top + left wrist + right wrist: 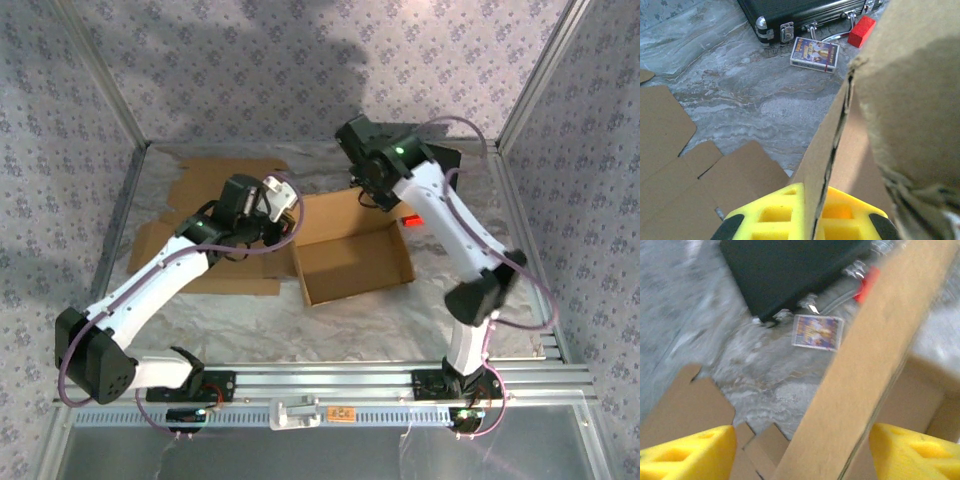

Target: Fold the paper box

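Observation:
The brown paper box point(350, 262) lies half-formed in the middle of the table, walls raised around its floor, and a separate flat cardboard sheet lies to the left. My left gripper point(288, 218) is shut on the box's left wall; in the left wrist view its yellow fingers point(770, 215) press both faces of the upright cardboard wall point(832, 135). My right gripper point(368, 192) hovers at the box's far edge. It is open, and in the right wrist view a cardboard wall point(875, 365) slants between its spread yellow fingers point(690, 455) without being pinched.
A black case point(805, 12), a small printed card box point(814, 54) and a red block point(861, 31) lie on the marbled table beyond the box. The red block point(411, 220) sits under the right arm. Metal frame posts edge the table.

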### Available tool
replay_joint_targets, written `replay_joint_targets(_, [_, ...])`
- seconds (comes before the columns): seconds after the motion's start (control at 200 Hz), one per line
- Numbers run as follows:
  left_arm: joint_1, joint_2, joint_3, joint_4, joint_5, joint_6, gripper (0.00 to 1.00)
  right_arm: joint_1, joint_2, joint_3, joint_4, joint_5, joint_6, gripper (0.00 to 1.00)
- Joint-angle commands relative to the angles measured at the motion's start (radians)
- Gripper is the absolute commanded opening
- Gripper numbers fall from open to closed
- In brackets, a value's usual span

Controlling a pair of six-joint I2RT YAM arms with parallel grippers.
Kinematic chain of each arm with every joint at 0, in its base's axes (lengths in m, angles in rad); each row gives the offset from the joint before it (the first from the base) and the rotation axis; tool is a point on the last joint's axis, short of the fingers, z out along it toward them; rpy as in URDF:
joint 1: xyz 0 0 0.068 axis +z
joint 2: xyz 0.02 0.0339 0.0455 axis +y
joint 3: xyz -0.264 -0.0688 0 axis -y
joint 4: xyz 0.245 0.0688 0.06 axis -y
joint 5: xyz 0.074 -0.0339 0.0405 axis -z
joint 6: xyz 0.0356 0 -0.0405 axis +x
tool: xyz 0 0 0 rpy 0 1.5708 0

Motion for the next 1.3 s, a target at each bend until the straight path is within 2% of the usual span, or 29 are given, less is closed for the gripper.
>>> replay_joint_targets(0.0, [0.038, -0.041, -0.015, -0.008, 0.155, 0.08, 0.0, -0.1, -0.265, -0.24, 0.379, -0.122, -0.628, 0.77])
replay_joint_targets(0.11, [0.067, -0.032, -0.016, -0.026, 0.219, 0.135, 0.0, -0.298, -0.504, -0.551, 0.571, -0.392, -0.848, 0.78])
replay_joint_targets(0.215, [0.086, -0.02, -0.021, -0.036, 0.286, 0.175, 0.0, -0.478, -0.618, -0.736, 0.619, -0.558, -1.02, 0.77])
replay_joint_targets(0.305, [0.095, -0.007, -0.025, -0.05, 0.304, 0.203, 0.0, -0.548, -0.66, -0.85, 0.662, -0.634, -1.21, 0.75])
replay_joint_targets(0.405, [0.11, 0.003, -0.03, -0.053, 0.321, 0.217, 0.0, -0.635, -0.695, -1.015, 0.821, -0.784, -1.364, 0.76])
replay_joint_targets(0.495, [0.123, 0.014, -0.027, -0.056, 0.326, 0.22, 0.0, -0.741, -0.682, -1.095, 0.93, -0.946, -1.457, 0.78])
replay_joint_targets(0.58, [0.132, 0.024, -0.019, -0.056, 0.331, 0.216, 0.0, -0.808, -0.612, -1.098, 0.987, -1.065, -1.486, 0.79])
replay_joint_targets(0.71, [0.138, 0.052, 0.0, -0.065, 0.336, 0.212, 0.0, -0.793, -0.445, -1.007, 0.922, -1.149, -1.59, 0.79])
replay_joint_targets(0.889, [0.149, 0.08, 0.025, -0.072, 0.333, 0.208, 0.0, -0.748, -0.307, -0.928, 0.881, -1.194, -1.692, 0.79])
replay_joint_targets(1.114, [0.169, 0.096, 0.035, -0.081, 0.339, 0.214, 0.0, -0.731, -0.177, -0.874, 0.935, -1.182, -1.699, 0.79])
replay_joint_targets(1.294, [0.178, 0.119, 0.039, -0.082, 0.333, 0.215, 0.0, -0.705, -0.073, -0.745, 0.926, -1.221, -1.692, 0.77])
